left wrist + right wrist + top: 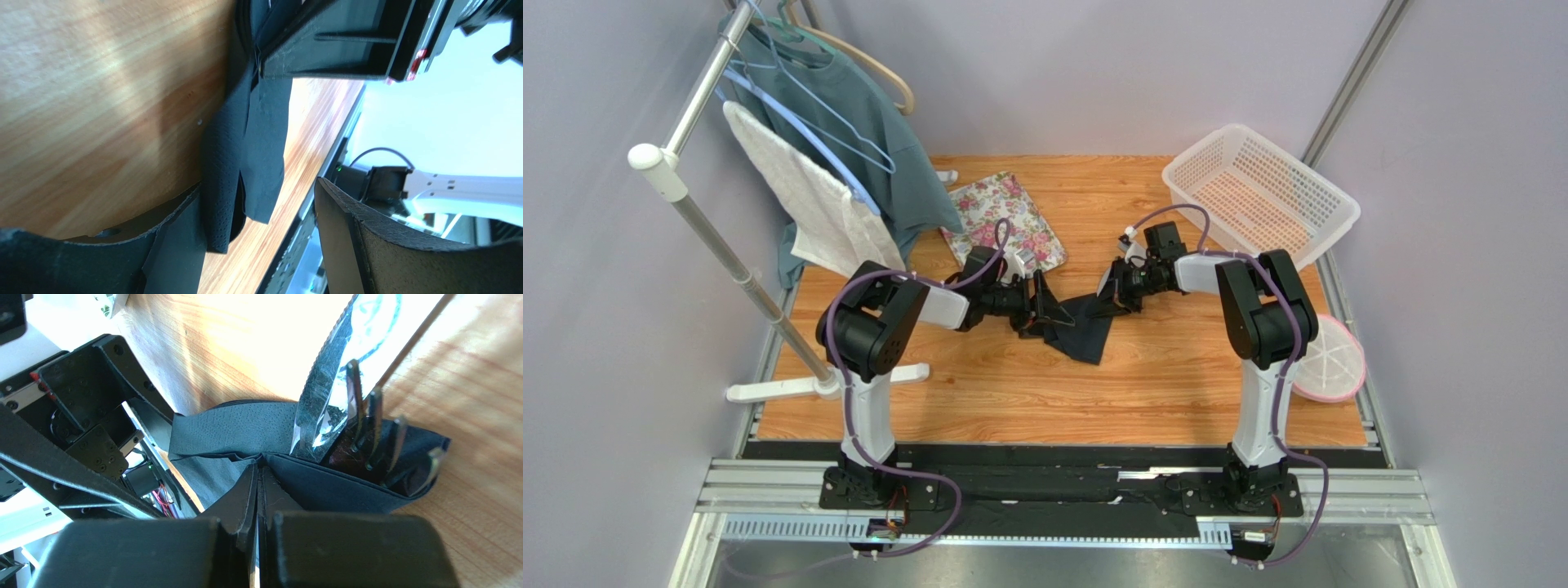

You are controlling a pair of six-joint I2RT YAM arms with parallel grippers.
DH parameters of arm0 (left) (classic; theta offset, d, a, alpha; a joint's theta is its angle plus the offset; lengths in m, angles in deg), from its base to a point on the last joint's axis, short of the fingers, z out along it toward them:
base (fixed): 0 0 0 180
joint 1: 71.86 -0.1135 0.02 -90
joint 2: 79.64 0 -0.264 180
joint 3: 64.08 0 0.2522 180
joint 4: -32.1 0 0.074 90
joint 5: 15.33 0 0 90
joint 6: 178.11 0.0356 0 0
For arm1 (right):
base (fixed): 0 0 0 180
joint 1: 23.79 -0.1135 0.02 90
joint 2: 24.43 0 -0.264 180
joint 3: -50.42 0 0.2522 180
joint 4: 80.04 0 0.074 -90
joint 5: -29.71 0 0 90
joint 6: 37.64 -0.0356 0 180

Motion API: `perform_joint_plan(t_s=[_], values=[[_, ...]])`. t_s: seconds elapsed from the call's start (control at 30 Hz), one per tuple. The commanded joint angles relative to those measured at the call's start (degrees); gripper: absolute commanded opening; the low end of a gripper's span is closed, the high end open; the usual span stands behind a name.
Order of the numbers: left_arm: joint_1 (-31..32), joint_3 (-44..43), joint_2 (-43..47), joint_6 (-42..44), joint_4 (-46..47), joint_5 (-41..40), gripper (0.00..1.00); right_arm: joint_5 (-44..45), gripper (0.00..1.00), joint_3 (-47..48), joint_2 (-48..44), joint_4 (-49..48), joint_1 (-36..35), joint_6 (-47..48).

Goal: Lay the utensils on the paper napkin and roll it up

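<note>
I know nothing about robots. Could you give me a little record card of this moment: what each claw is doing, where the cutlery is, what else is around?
napkin: black, folded into a loose wrap, on the wooden table
knife: inside the fold, blade poking out
fork: beside the knife, tines poking out
left gripper: open, fingers either side of the napkin's end
right gripper: shut, pinching the napkin's folded edge
nearby: floral tray, white basket
stage: cutlery wrapped, roll not yet tight
</note>
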Motion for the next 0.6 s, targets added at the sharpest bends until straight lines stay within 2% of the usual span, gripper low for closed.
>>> perform_joint_plan(t_s=[0.0,0.27,0.57], values=[[0.2,1.8,-1.7,-6.8,7.7,-1.9,0.70,7.1,0.00,-1.0,2.5,2.8,0.2,3.4],[0.9,7.0,2.1,-4.7,2.2,-3.3,0.70,7.1,0.00,-1.0,2.5,2.8,0.1,3.4],[1.9,6.4,0.4,-8.3,4.1,-3.4,0.70,7.1,0.00,-1.3,2.5,2.7,0.1,3.1]])
